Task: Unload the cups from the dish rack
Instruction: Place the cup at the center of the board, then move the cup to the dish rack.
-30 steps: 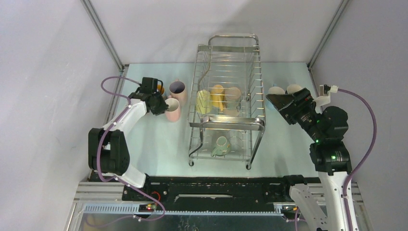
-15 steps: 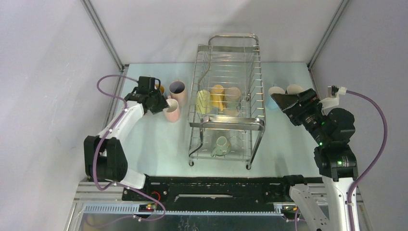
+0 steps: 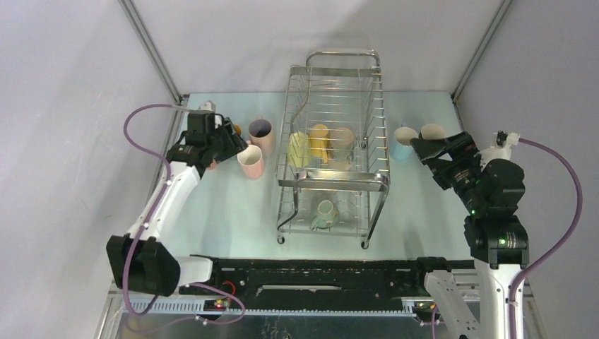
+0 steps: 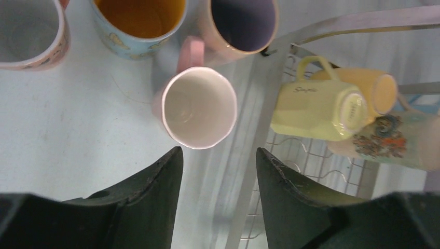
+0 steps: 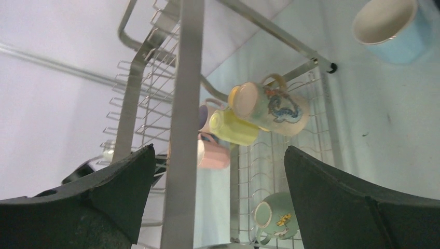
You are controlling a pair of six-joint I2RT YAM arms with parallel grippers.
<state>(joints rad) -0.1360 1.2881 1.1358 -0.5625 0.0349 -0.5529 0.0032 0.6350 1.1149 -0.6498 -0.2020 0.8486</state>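
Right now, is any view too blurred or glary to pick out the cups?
Top view: sharp, even light, slight glint on the rack. Left wrist: pink cup crisp, left fingers dark. Right wrist: rack bar close and soft, right fingers near-black, cups readable.

table [image 3: 233,212]: pale green top, matte, faint marks here and there | walls [image 3: 70,85]: plain pale grey panels left, back and right | corner posts [image 3: 150,51]: slanting metal struts at both far corners | near edge: black rail [image 3: 318,272] on slotted aluminium frame [image 3: 282,306]
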